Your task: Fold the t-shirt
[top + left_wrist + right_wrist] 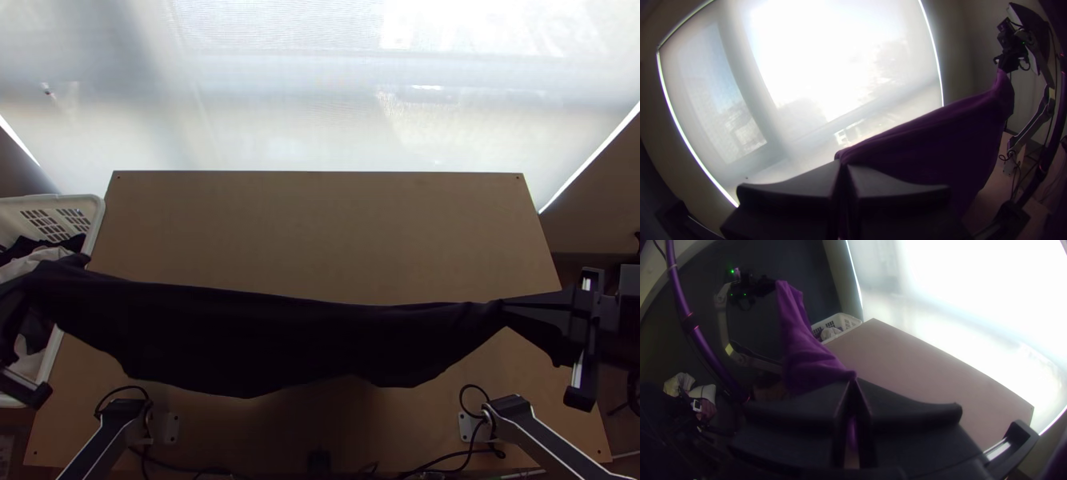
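At nine o'clock, by the basket (pixel 98 216), the left gripper (pixel 16 298) pinches one end of the shirt (pixel 264 340) between its fingers. The shirt hangs stretched over the table (pixel 320 232) to three o'clock, its other end clamped in the right gripper's (pixel 512 306) fingers.

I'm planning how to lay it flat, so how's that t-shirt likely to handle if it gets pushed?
Probably floppy: the t-shirt hangs in soft folds, so a push would likely crumple it. It seems fairly light, as its upper edge sags only a little. Tugging might slip it free, since the left gripper and right gripper each pinch just a small part.
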Controlling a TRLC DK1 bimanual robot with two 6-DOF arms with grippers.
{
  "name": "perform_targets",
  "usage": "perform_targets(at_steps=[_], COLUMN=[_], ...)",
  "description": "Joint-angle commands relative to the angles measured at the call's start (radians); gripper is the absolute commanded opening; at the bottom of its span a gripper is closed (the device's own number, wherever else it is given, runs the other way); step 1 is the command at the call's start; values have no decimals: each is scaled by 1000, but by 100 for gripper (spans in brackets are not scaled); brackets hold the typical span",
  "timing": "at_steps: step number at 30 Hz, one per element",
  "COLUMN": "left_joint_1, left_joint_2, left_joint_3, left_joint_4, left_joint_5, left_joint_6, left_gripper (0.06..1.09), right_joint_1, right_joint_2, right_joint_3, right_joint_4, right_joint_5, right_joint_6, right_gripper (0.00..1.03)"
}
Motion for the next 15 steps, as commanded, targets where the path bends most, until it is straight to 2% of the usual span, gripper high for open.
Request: perform_targets(at_steps=[1,8,15], left_joint_1=[0,-6,-10], left_joint_2=[76,202,260], left_joint_3=[19,164,214], left_joint_4=[92,124,128], left_joint_5=[123,196,350], left_joint_6=[-1,-38,-90], left_gripper=[9,9,9], right_joint_1=[-8,-13,-49], right_joint_2=[-3,6,44], right_joint_3=[0,16,23], right_joint_4=[2,5,22], right_joint_5=[-14,-18,-70], right_joint_6=[11,18,32], right_gripper=[3,3,3])
